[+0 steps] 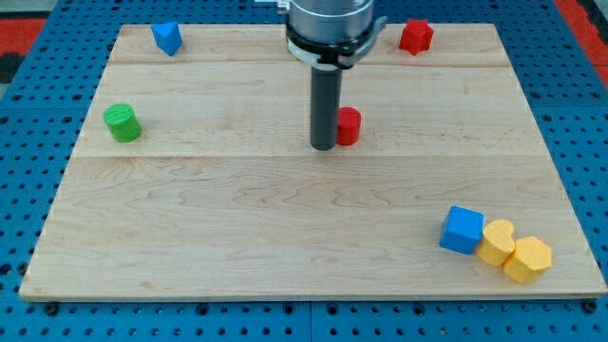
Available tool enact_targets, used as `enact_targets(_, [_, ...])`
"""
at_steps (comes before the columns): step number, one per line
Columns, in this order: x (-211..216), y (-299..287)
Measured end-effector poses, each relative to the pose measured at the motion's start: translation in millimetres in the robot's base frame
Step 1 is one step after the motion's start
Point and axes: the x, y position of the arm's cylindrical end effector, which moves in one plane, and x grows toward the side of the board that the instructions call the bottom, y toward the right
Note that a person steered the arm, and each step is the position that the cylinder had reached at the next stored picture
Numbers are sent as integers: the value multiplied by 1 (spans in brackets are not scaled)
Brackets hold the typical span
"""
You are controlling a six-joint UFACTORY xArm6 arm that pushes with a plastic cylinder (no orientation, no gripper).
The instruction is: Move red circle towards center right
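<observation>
Eight small coloured blocks sit on our pale wooden board [285, 237]. We have no jaws, only a dark rod; my tip [323, 147] touches the left side of the red circle block [350, 125], just above the board's middle, partly hidden by the rod.

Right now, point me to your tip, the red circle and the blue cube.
my tip [323, 147]: camera view, very end of the rod.
red circle [351, 125]: camera view, visible right side.
blue cube [463, 229]: camera view, centre of top face.
</observation>
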Motion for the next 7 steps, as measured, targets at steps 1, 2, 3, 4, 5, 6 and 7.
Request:
enact_targets(1, [-17, 37])
enact_targets(2, [-23, 78])
enact_targets(3, [-23, 99])
enact_targets(4, [-23, 107])
enact_targets(5, [-23, 110])
enact_targets(6, [-34, 91])
enact_targets(7, [-64, 61])
